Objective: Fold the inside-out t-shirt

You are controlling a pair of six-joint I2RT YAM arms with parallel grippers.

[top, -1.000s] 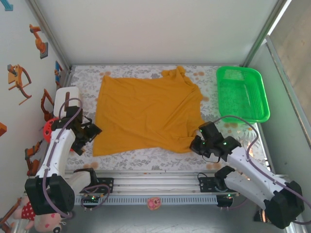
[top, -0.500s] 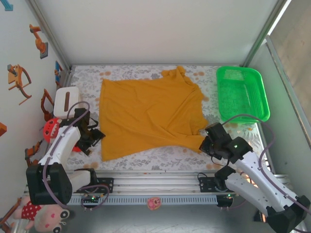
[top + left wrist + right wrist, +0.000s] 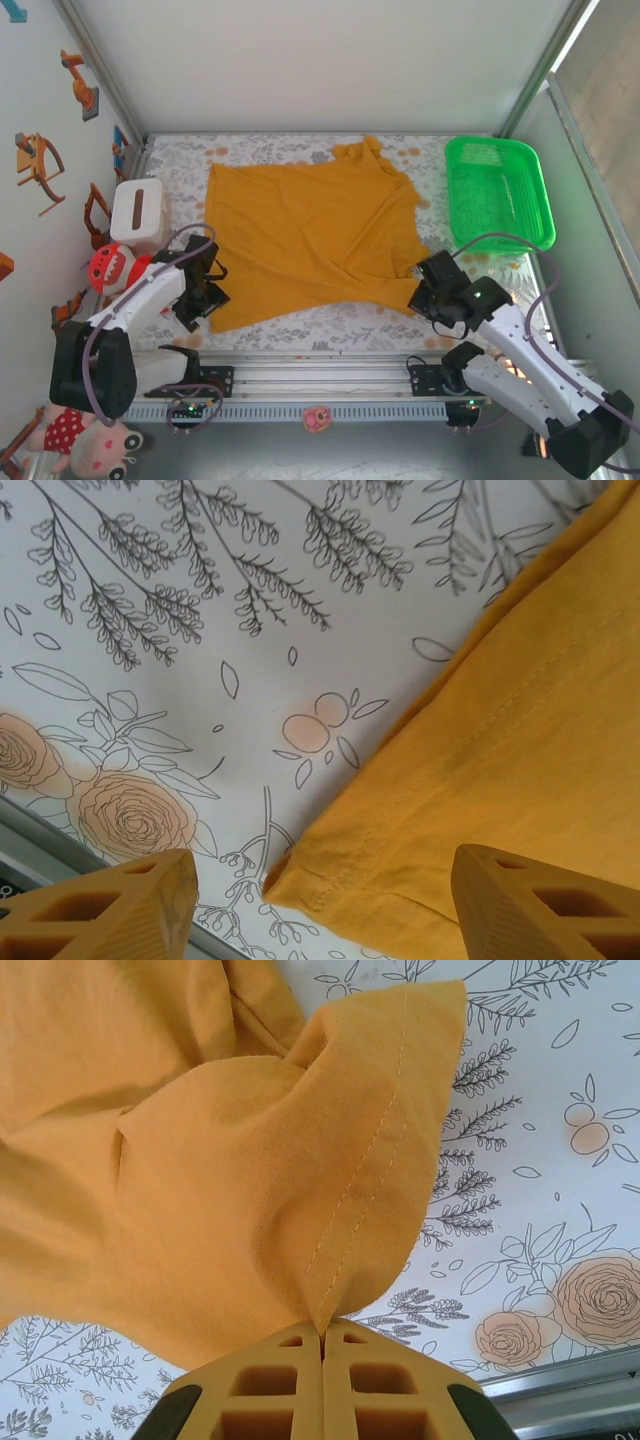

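The left arm (image 3: pixel 140 305) and right arm (image 3: pixel 520 340) have white shells, black joints and bases, looping lilac cables (image 3: pixel 495 237), and orange hollow-celled fingers (image 3: pixel 285 1380).

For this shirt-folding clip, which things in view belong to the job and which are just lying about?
Part of the job:
t-shirt, spread on the table
right claw, shut on the t-shirt's edge
left claw, open at the t-shirt's near corner

Lying about:
green basket
white box
red toy
plush toy
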